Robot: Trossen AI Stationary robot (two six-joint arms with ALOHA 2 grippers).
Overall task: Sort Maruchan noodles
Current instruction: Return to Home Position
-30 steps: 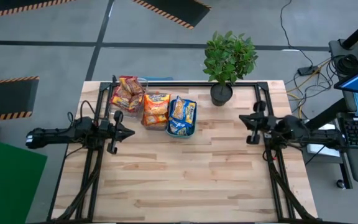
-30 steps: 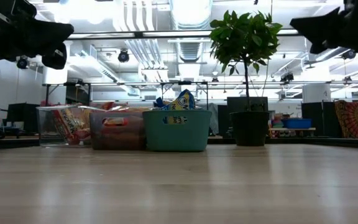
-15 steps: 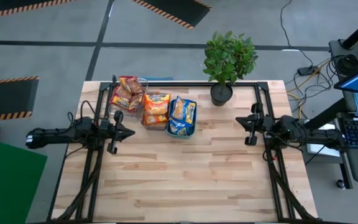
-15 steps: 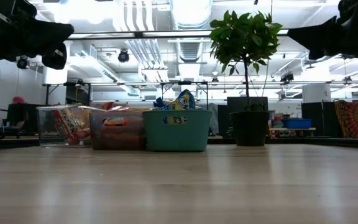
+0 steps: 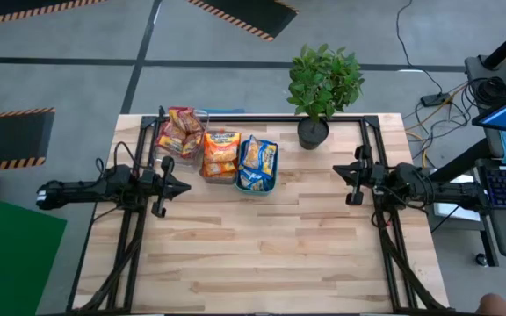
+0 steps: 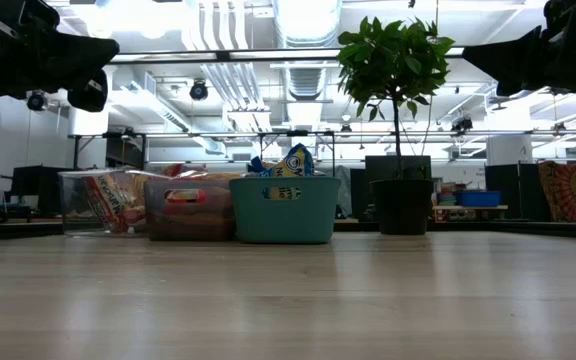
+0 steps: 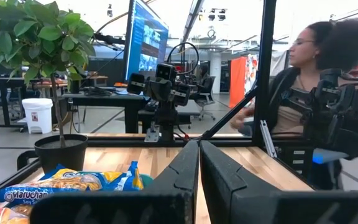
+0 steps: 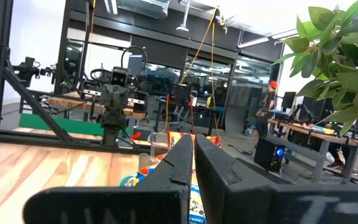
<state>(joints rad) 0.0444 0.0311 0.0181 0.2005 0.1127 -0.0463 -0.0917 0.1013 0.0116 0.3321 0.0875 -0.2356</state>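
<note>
Wooden table holds the sorted packs in the upper left of the high view: red noodle packets in the clear bin, orange noodle packets in the grey bin, and blue noodle packets in the teal bin. Left gripper, fingers pressed together, has not moved. Right gripper, fingers likewise together, has edged slightly lower since a second ago.

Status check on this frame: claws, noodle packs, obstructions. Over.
Left claw shut, empty, raised at left; right claw shut, empty, raised at right. Noodle packs all in the three bins, by colour. Potted plant apart from both arms.
</note>
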